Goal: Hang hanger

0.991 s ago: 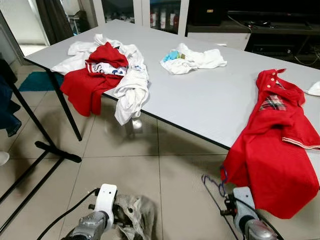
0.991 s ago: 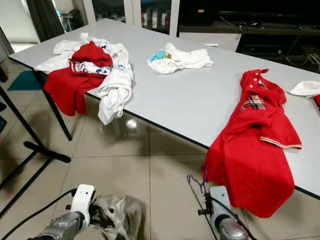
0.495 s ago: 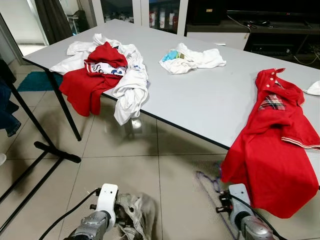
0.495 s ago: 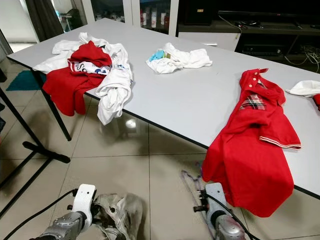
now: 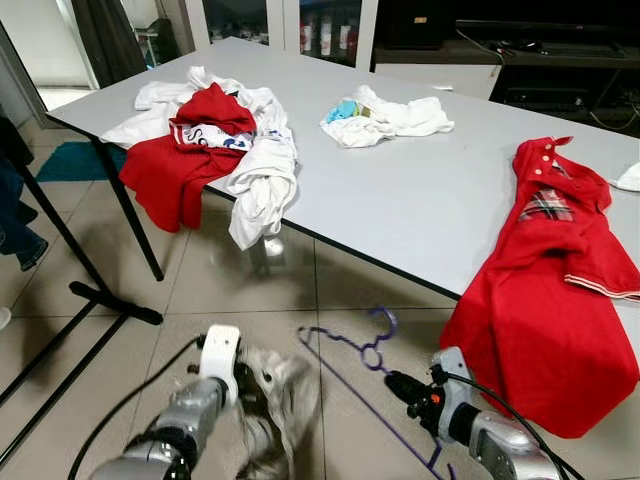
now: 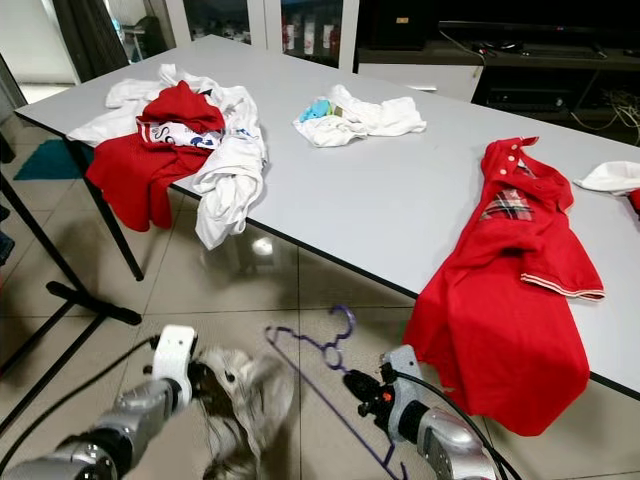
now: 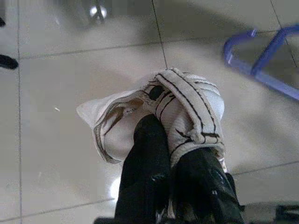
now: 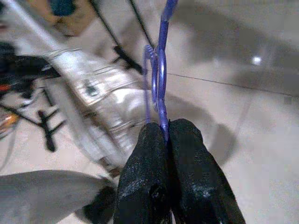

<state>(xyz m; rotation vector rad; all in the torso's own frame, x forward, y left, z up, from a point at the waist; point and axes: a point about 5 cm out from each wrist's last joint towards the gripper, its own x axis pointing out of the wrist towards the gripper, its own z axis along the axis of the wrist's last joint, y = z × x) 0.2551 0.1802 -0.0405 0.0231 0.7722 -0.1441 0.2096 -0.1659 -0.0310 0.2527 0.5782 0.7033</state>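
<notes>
Right tool (image 5: 400, 383) pinching purple hanger (image 5: 365, 345) low over floor off counter's (image 5: 400, 200) near edge, left tool (image 7: 173, 154) clamped on white garment (image 7: 180, 109); keep hanger level, feed into neck.

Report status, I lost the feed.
Right tool shut on purple wire hanger, held above the tiled floor. Left tool shut on white black-striped garment. Grey table ahead.

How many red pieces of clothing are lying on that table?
3 that I can tell: a red polo shirt draped over the table's near right edge, a red piece partly in view by the white cloth at the right end, and a red garment in the heap at the far left corner. That heap may hide more.
</notes>
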